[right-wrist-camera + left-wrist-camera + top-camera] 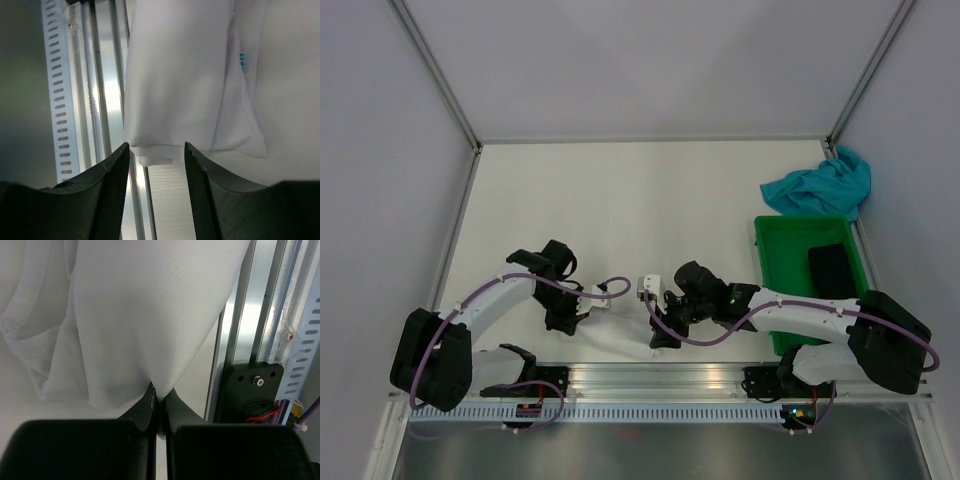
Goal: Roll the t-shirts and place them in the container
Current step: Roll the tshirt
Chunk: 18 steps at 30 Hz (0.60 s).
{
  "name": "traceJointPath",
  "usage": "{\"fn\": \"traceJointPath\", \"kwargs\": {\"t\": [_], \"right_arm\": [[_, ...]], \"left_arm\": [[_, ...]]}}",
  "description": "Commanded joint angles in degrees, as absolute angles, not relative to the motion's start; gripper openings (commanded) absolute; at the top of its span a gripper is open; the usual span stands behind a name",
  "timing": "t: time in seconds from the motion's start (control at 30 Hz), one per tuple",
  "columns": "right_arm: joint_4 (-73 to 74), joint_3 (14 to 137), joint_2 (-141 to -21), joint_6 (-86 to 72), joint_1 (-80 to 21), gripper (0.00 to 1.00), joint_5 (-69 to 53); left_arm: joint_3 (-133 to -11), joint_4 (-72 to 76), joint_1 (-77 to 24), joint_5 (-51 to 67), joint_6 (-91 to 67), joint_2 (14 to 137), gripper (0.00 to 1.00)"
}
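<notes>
Left tool [159, 399] pinched shut on white t-shirt [150, 310] hem. Right tool [156, 148] half open, folded edge between jaws, no grip evident. I judge cloth light, limp, slippery; best held at hem corners.

White shirt [150, 315]: thin knit cloth, matt, fine pin-dot texture up close, soft folds. Teal shirt [820, 185]: cloth, matt, crumpled. Bin [790, 290]: green plastic, smooth, slight sheen. Dark item [830, 270] in bin: matt black, material unclear. Table [620, 200]: white, smooth, matt. Rail [660, 378]: bare metal, alum.-looking, brushed, bright glare in wrist views. Slotted strip [60, 100]: white, plastic-looking, semi-matt. L gripper [157, 396] fingers: black plastic, matt, smooth. R gripper [156, 150] fingers: black, matt, fine ribbed grain on sides. Cables [582, 293]: purple sheath, smooth, glossy. Arm shells [495, 297]: white plastic, smooth, slight gloss; joints black, matt.
</notes>
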<state>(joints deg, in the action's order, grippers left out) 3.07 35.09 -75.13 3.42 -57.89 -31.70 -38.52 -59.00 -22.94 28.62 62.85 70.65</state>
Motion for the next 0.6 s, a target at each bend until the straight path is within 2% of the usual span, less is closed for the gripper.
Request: {"fn": "traceJointPath", "kwargs": {"t": [0.0,0.13,0.23,0.3,0.57], "right_arm": [[-4.91,31.57,-71.03,-7.54,-57.66,0.54,-23.57],[-11.41,27.87,-69.26,-13.27,-61.60,0.59,-11.13],[-13.70,26.81,-70.40,-12.66,-69.24,0.61,-4.34],[-15.11,25.84,-71.71,-12.22,-71.89,0.69,-2.29],[-16.61,25.84,-79.45,-10.98,-76.28,0.74,-0.35]], "left_arm": [[-40.16,-61.26,-22.59,30.93,64.17,71.63,0.02],[-40.96,-61.61,-22.59,32.60,62.93,72.33,0.02],[-40.87,-61.61,-22.59,33.13,62.58,72.16,0.02],[-40.52,-61.70,-22.59,33.22,62.84,71.63,0.02],[-39.38,-61.70,-22.15,32.96,63.19,71.37,0.02]]}}
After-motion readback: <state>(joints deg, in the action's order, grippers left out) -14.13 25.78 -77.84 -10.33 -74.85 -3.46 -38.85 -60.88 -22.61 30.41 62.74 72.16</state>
